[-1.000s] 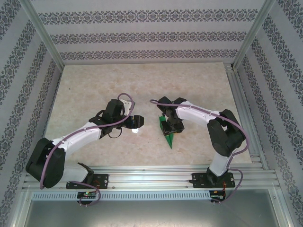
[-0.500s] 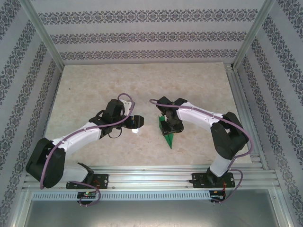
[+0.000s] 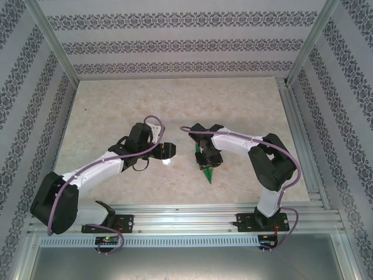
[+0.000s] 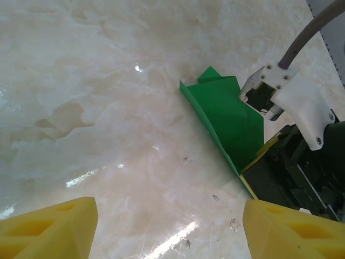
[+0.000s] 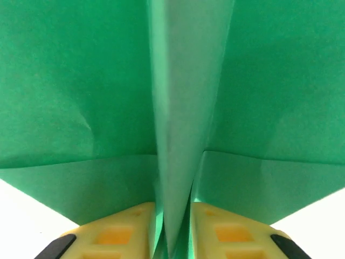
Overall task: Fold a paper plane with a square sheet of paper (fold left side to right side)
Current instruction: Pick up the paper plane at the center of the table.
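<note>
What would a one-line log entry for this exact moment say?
left gripper open, empty, above table | right gripper shut on centre fold of paper plane | tip points toward near edge

Both arms reach from the near edge toward the middle of the bench (image 3: pixel 116 105), elbows bent. The left hand (image 3: pixel 167 153) hovers, fingers (image 4: pixel 48 226) spread wide. The right hand (image 3: pixel 208 158) points down, fingers (image 5: pixel 129 232) pinching the paper plane (image 3: pixel 207 173).

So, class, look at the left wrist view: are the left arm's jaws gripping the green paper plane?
No, the left jaws stand open over the table, with the green paper plane lying beyond them.
</note>
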